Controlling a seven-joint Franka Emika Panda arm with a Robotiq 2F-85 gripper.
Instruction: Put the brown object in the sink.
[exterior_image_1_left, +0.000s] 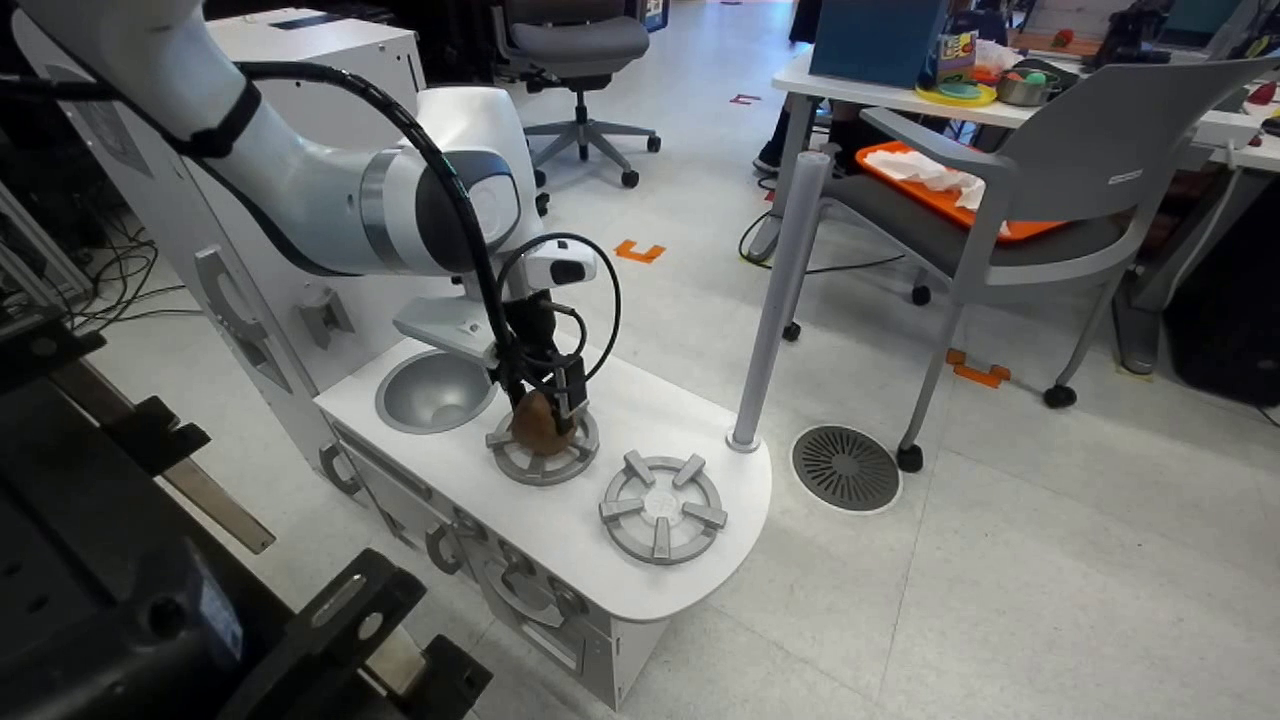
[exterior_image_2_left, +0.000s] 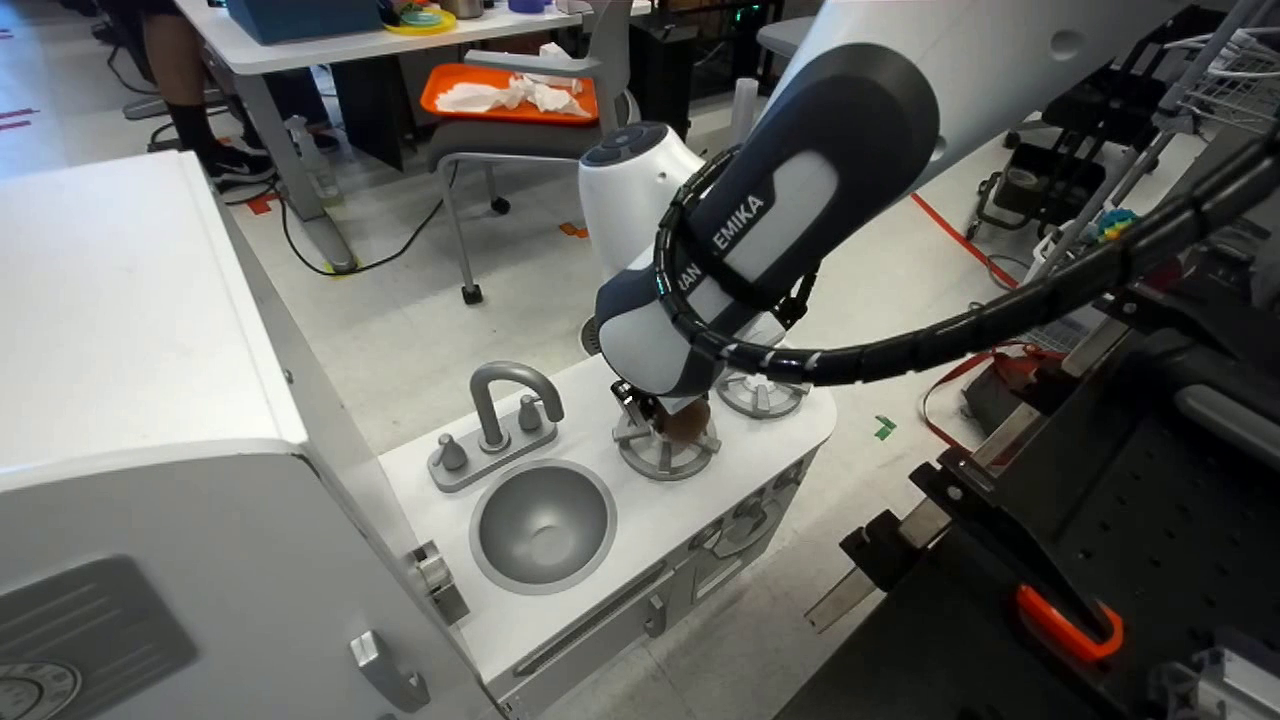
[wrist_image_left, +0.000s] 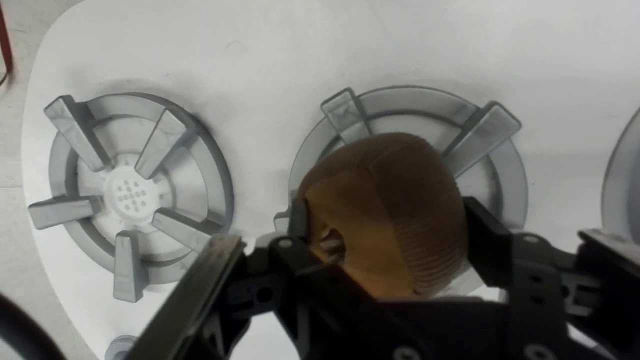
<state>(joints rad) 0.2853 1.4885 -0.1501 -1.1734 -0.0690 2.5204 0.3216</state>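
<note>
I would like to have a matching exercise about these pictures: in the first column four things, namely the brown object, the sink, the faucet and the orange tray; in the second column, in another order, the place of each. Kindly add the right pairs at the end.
Things:
1. brown object
2. sink
3. faucet
4. orange tray

Places:
a. next to the sink
b. on a chair
c. in the gripper
d. set into the white counter

Right pairs: 1-c, 2-d, 3-a, 4-b

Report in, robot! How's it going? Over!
Hand closing on brown object, on or over burner. Not in sink yet. Faucet beside sink, possible snag.
</note>
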